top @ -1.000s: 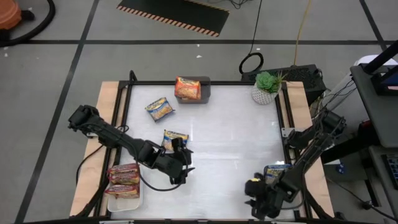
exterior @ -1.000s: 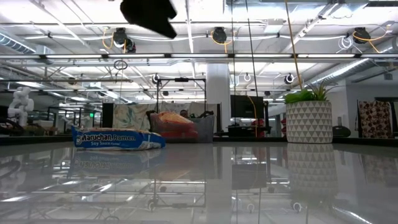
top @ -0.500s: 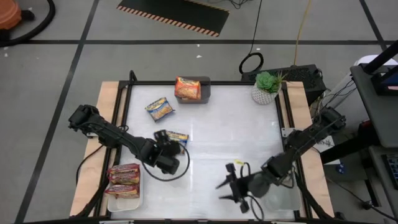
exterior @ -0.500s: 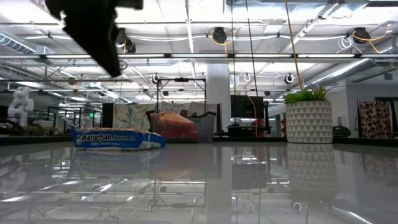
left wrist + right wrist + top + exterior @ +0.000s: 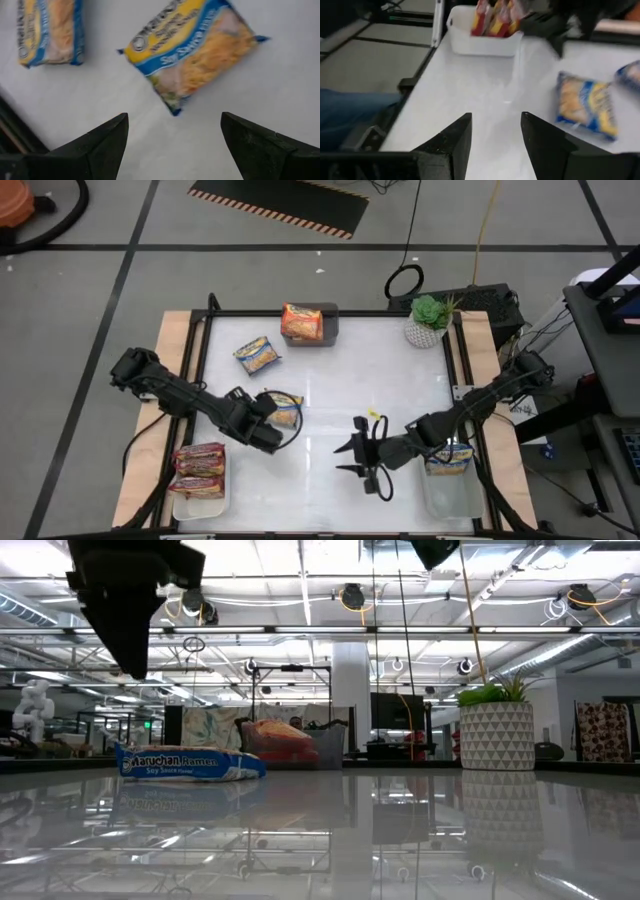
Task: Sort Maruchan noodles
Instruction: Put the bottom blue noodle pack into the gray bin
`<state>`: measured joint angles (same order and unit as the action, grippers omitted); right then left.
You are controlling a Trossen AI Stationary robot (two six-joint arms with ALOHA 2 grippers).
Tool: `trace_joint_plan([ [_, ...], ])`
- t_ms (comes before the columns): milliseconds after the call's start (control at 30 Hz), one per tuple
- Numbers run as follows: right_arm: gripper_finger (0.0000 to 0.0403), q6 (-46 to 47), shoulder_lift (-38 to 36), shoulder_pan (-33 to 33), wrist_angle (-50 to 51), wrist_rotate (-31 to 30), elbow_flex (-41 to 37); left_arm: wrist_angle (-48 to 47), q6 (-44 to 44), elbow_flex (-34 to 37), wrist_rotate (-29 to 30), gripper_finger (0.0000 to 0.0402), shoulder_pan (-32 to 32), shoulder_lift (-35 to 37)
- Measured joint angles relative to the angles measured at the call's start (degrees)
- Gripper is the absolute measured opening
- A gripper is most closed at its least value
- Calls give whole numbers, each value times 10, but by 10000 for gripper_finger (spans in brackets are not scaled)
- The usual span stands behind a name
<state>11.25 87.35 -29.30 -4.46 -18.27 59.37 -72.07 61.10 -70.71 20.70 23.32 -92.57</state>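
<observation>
From above, the white surface (image 5: 380,390) carries a blue-and-yellow noodle packet (image 5: 258,356) at far left, and a second blue-and-yellow packet (image 5: 285,409) lies nearer the middle, just beside the left gripper (image 5: 262,426), whose fingers stand apart over the surface, holding nothing. An orange packet (image 5: 300,322) sits in the grey bin (image 5: 331,326) at the far edge, with a potted plant (image 5: 428,320) at the far right corner. Red packets (image 5: 199,468) lie in the white tray (image 5: 200,502) at the near left, and a blue packet (image 5: 449,458) lies in the other white tray (image 5: 447,496) at the near right. The right gripper (image 5: 360,460) hovers over the near middle of the surface, its fingers apart and empty. At table height, one blue packet (image 5: 188,762) lies flat at left, the orange packet (image 5: 275,742) and bin behind it, the plant pot (image 5: 497,734) at right; the dark mass of an arm hangs at upper left. The left wrist camera shows the two blue-and-yellow packets (image 5: 192,47) (image 5: 49,31) lying on the surface beyond its spread fingers (image 5: 100,142). The right wrist camera shows its parted fingers (image 5: 451,141), the tray of red packets (image 5: 496,19) and a blue-and-yellow packet (image 5: 585,104) flat on the surface.
</observation>
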Motion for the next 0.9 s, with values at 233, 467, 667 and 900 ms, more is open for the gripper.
trace_joint_plan([
  [233,164,77,0,-7,9,112,0,38,-12,81,-29,321,-44,1],
  [467,164,97,0,-8,9,124,0,132,-55,168,-87,321,-90,0],
  [667,164,89,0,-7,9,124,0,133,-68,181,-87,321,-110,0],
  [900,164,76,0,-7,13,125,0,164,-100,181,-87,321,-112,0],
])
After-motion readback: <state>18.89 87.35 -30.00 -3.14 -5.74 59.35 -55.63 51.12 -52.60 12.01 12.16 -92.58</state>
